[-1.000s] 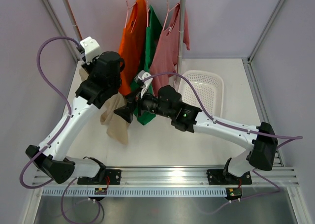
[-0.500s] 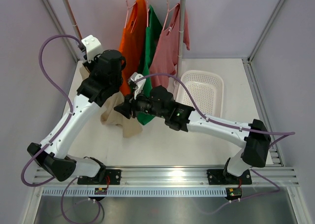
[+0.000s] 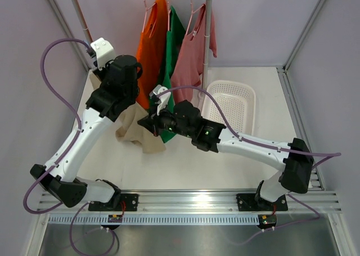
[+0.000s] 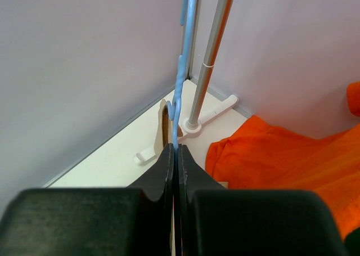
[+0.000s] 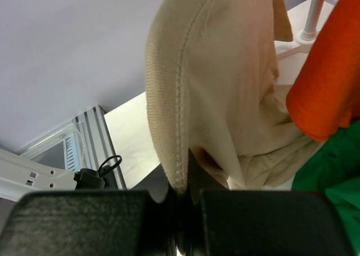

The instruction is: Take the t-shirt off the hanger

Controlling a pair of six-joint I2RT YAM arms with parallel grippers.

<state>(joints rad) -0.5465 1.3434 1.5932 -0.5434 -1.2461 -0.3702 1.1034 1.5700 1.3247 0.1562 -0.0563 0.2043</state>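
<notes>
Nearest the arm bases, the white bench (image 3: 185, 169) is stretching away under both arms. The right gripper (image 5: 179, 183) is reaching in from the right with its jaws pressed together, pinching the ribbed, stitched edge of the beige t-shirt (image 5: 225, 93). The t-shirt is draping between the two arms, and its loose folds are hanging low over the bench. Just beyond, the left gripper (image 4: 175, 152) is clamping fully closed on the thin blue hanger (image 4: 179, 93), which is rising straight up from between its fingers. Farther back, an orange garment (image 3: 153, 42), a green garment (image 3: 175, 36) and a pink garment (image 3: 191, 53) are hanging side by side by the rack pole (image 4: 211, 70). A white basket (image 3: 247, 90) is sitting to their right.
</notes>
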